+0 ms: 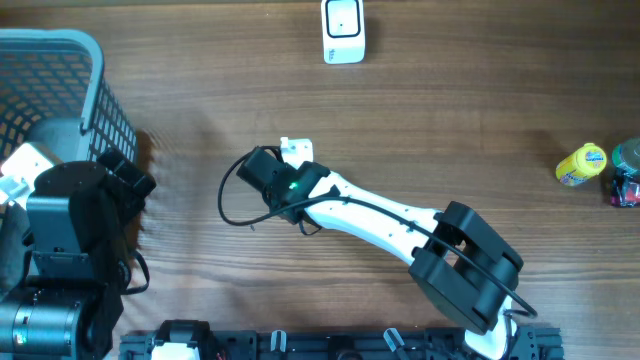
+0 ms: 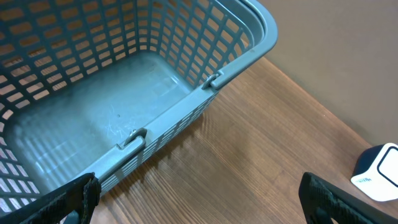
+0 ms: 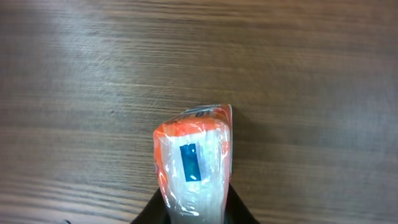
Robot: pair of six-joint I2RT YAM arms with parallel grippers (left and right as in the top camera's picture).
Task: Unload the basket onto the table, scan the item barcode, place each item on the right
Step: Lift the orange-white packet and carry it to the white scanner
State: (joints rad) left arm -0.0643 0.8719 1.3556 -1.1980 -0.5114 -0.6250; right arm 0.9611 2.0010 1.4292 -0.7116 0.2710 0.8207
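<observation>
The item is a white plastic-wrapped packet with an orange end and a small blue label. It lies on the wooden table with its near end between the black fingers of my right gripper, which is shut on it. From overhead the packet is hidden under the right gripper. The white barcode scanner stands at the table's far edge, well apart from the packet, and shows again as the scanner in the left wrist view. My left gripper hangs open over bare wood beside the basket, holding nothing.
A blue-grey mesh basket stands at the far left, its rim just ahead of the left gripper. A yellow bottle and a dark can sit at the right edge. The right arm's black cable loops over the table.
</observation>
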